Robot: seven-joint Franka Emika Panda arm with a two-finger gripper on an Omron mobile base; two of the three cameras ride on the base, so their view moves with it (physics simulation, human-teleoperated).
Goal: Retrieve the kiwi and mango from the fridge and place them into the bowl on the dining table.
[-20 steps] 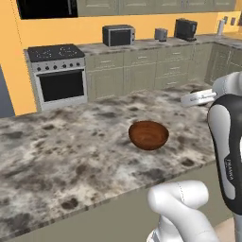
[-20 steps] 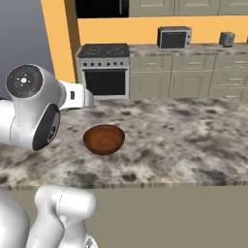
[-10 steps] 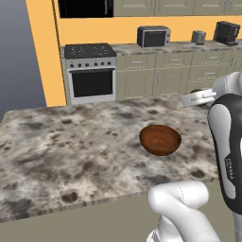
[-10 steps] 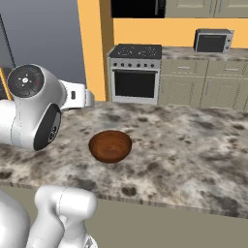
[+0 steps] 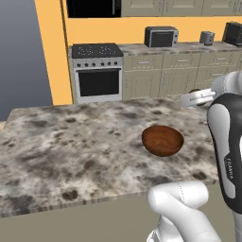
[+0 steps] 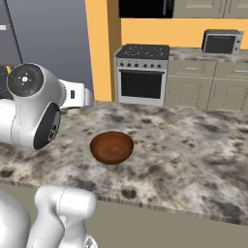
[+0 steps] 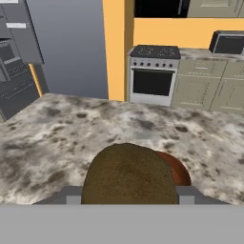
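Nearest the hand camera, the gripper (image 7: 127, 200) held the kiwi (image 7: 128, 176), jaws closed part-way on its brown sides. Just beyond it, the bowl (image 5: 162, 140) sat on the dining table (image 5: 61, 146), near the table's near edge and toward its right end in the left base view. By my reading the carry step was under way; next the kiwi would need centring over the bowl before release. Farther off, the fridge (image 7: 14, 71) stood past the table's far left corner.
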